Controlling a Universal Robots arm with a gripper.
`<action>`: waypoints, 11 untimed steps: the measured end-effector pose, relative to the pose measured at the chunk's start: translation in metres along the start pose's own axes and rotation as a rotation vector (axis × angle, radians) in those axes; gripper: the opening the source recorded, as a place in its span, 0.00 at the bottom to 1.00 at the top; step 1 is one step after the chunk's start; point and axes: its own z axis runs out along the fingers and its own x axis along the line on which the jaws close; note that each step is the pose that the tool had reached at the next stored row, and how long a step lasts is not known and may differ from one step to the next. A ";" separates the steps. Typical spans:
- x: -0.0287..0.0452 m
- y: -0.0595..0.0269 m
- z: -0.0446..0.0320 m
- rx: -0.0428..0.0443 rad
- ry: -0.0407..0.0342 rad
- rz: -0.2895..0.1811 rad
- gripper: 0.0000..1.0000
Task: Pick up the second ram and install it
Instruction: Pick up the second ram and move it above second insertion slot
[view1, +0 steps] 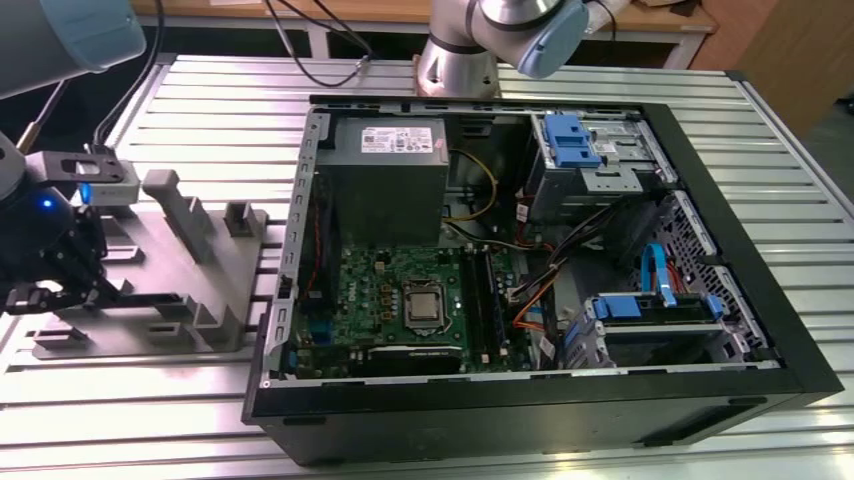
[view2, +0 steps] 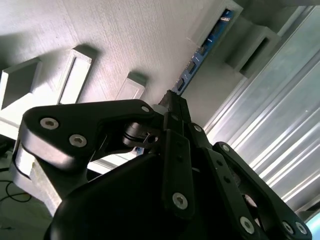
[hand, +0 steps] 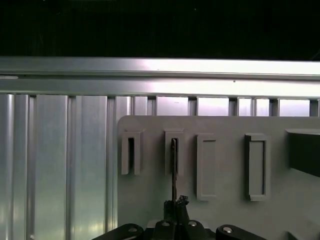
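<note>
Exterior view: gripper (view1: 60, 290) sits at the exterior view's far left, low over the grey tray (view1: 160, 330), partly cut off by the frame edge. One tray, on the slatted table (view1: 160, 400). Its taller upright posts stand between the gripper and the open PC case (view1: 534, 395), which lies just beside the tray to the exterior view's right. The case opening faces up, so there is free room above it. Inside: one green motherboard (view1: 374, 280) lower left in the case, one CPU socket (view1: 424, 300) on it, one power supply (view1: 387, 150) above, two blue drive caddies (view1: 577, 140) on the right. Loose cables cross the middle. Arm base (view1: 461, 60) is at frame top, behind the case.

Second wrist view: gripper (view2: 172, 107) is pinched closed near the middle of the second ram (view2: 202, 52). One stick, seen edge-on, running away from the fingertips across the tray (view2: 100, 40). Table slats (view2: 280, 115) run alongside the tray edge.

First wrist view: second ram (hand: 173, 175) shows as a thin dark line from the gripper (hand: 175, 207) into one of four raised slot holders (hand: 131, 152) on the tray (hand: 225, 125). Can't tell whether it's seated or lifted. The neighbouring holders sit close on both sides. Bare table (hand: 60, 165) lies beyond the tray edge.
</note>
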 end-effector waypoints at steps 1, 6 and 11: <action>0.0000 -0.0001 -0.0021 0.0000 0.0000 0.000 0.12; -0.0001 -0.0004 -0.0120 0.0000 0.0000 0.000 0.12; -0.0003 -0.0008 -0.0241 0.0000 0.0000 0.000 0.12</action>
